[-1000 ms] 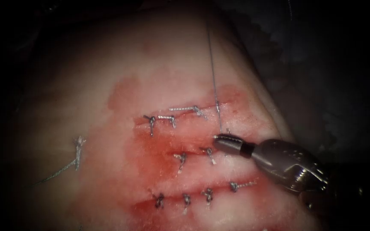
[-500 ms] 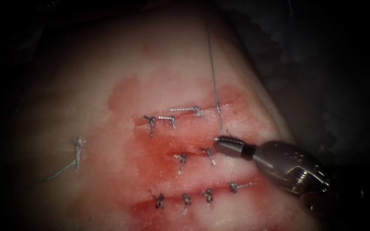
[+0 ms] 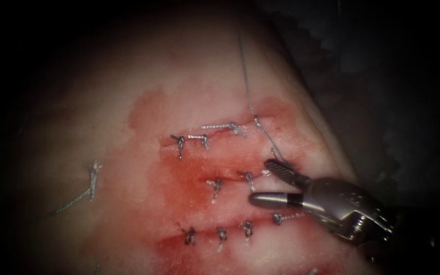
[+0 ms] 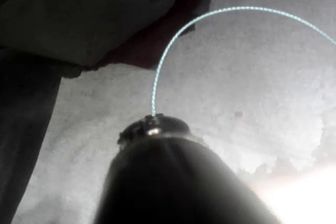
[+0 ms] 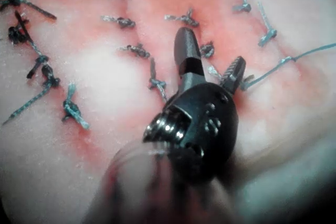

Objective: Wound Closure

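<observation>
Right arm's tool: shaft and wrist trailing behind the jaws, metal wrist joint exposed. Jaws spread wide in a V, tips well apart, nothing gripped (serrated inner face of the upper jaw exposed, smooth back of the lower jaw turned to the endoscope). From its own wrist camera: both jaws fanned out ahead of the dark clevis. Left arm's tool: seen from behind along its dark rounded shaft, thread arcing away from the tip.

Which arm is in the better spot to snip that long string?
Right, probably. The right tool has its jaws open, holding nothing, just beside the thread's loose tail end, below the top stitch on the tissue. The thread's other end runs to the left tool.
</observation>
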`<state>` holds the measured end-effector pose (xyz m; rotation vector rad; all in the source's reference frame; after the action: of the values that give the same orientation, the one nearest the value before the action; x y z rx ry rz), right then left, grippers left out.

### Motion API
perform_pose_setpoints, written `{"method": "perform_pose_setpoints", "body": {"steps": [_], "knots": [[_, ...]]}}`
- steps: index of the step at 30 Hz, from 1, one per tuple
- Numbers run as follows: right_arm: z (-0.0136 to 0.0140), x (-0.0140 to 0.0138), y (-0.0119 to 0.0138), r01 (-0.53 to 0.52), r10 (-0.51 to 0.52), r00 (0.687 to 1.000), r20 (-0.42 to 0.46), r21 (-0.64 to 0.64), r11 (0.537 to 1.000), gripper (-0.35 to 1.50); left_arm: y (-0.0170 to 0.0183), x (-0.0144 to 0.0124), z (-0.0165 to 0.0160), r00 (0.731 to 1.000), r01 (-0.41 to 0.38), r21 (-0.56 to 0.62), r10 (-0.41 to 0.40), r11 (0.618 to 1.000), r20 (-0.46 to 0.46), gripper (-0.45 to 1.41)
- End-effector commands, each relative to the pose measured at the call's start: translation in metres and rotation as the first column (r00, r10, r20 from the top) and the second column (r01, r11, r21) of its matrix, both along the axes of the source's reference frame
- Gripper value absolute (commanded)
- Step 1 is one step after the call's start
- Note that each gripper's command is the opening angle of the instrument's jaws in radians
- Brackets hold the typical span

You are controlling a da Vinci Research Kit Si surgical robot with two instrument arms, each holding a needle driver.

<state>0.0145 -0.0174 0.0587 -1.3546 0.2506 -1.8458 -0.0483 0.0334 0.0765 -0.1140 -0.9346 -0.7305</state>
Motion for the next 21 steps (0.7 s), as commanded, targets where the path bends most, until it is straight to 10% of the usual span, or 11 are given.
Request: {"method": "perform_pose_setpoints", "body": {"steps": [1, 8, 14, 16, 17, 21], "knots": [[-0.0011, 0.0002, 0.0020, -0.024, 0.024, 1.000, 0.007, 0.001, 1.000, 1.20, 0.0011, -0.0007, -0.0015, 0.999, 0.016, 0.016, -0.017, 1.000, 0.037, -0.45], [-0.0051, -0.0011, 0.0062, -0.144, 0.145, 0.985, -0.094, 0.012, 0.989, 1.01, -0.0005, -0.0049, -0.0103, 0.963, 0.026, 0.110, -0.055, 0.994, 0.265, -0.45], [-0.0053, -0.0001, 0.0079, -0.097, 0.104, 0.981, -0.162, 0.051, 0.994, 0.79, -0.0010, -0.0076, -0.0143, 0.881, 0.040, 0.230, -0.143, 0.972, 0.451, -0.45], [-0.0045, 0.0009, 0.0090, -0.097, 0.112, 0.978, -0.179, 0.090, 0.991, 0.47, -0.0011, -0.0078, -0.0150, 0.863, 0.040, 0.262, -0.166, 0.964, 0.478, -0.45], [-0.0036, 0.0017, 0.0103, -0.103, 0.129, 0.974, -0.189, 0.142, 0.985, -0.35, -0.0013, -0.0079, -0.0155, 0.855, 0.041, 0.282, -0.180, 0.959, 0.487, -0.45], [0.0003, 0.0057, 0.0141, -0.113, 0.137, 0.980, -0.143, 0.162, 0.980, -0.35, -0.0022, -0.0078, -0.0165, 0.833, 0.047, 0.331, -0.220, 0.943, 0.509, -0.45]]}}
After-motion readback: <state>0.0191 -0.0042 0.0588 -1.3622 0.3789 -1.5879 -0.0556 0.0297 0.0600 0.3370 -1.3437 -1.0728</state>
